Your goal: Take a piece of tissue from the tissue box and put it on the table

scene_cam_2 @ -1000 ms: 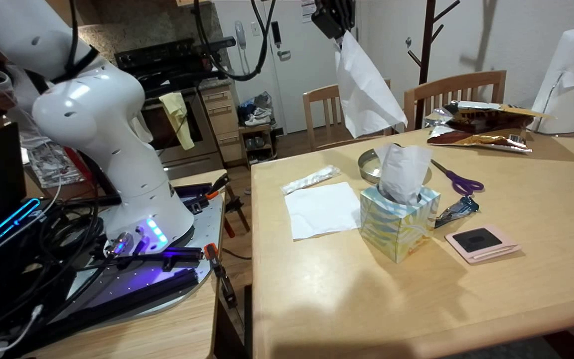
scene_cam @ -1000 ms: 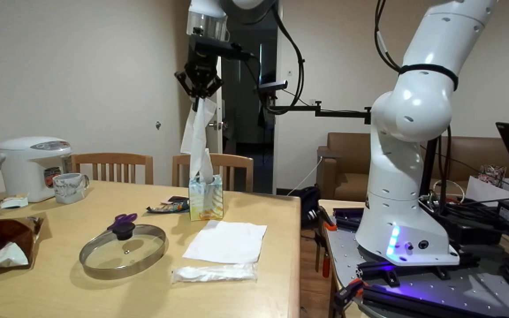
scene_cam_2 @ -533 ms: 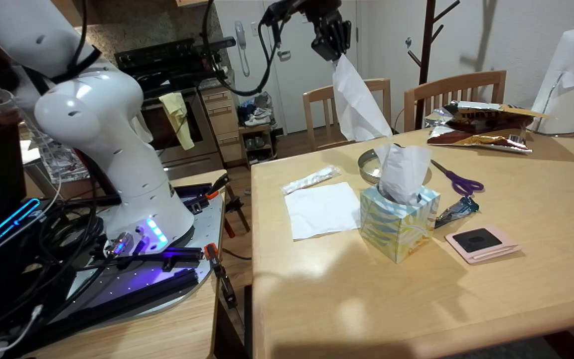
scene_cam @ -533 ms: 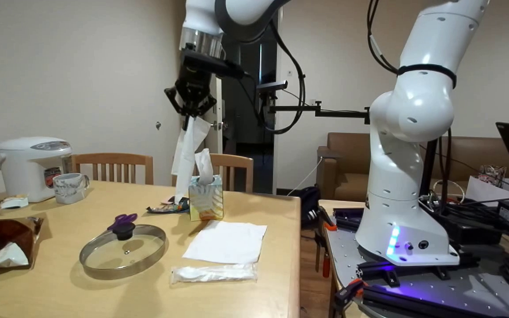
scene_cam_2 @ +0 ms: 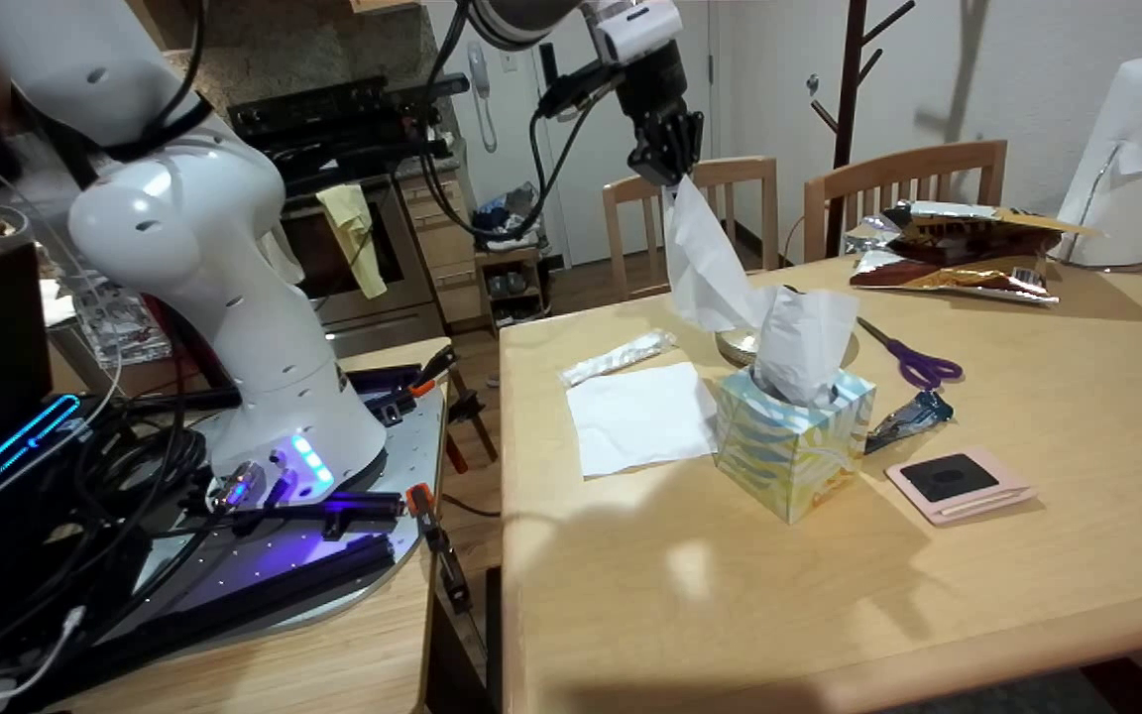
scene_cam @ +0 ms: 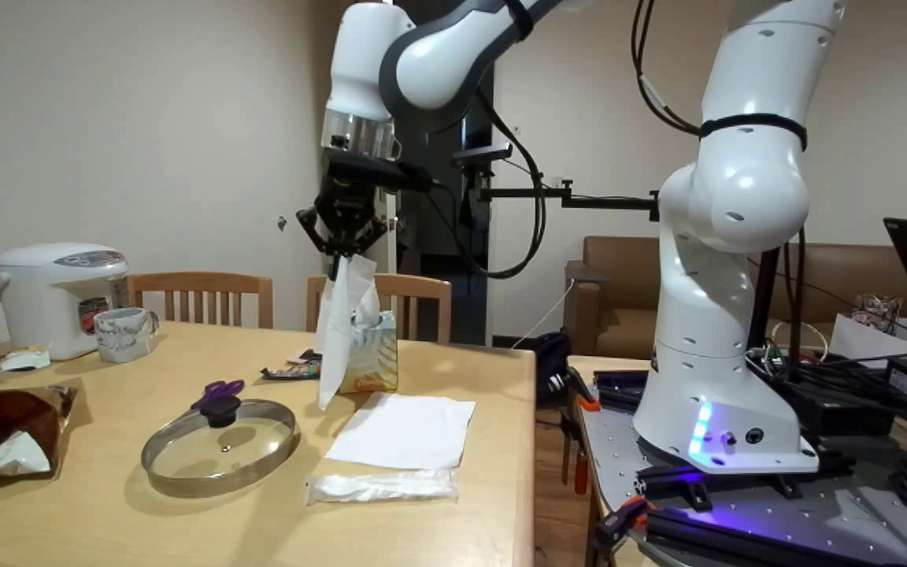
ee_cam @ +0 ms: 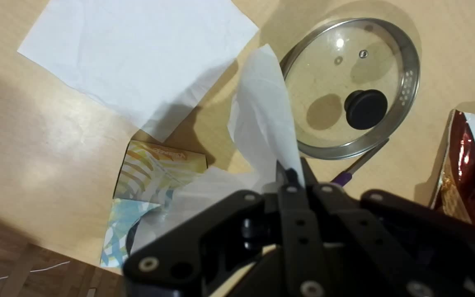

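pinched in the hand (ee_cam: pixel 293 171), the tissue (ee_cam: pixel 262 107) may be draped over the lid (ee_cam: pixel 353 78) if lowered too near it.

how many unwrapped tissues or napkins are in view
3: the held tissue hanging from the gripper, the upright tissue poking out of the tissue box, and the flat sheet on the table. More may be hidden inside the box.
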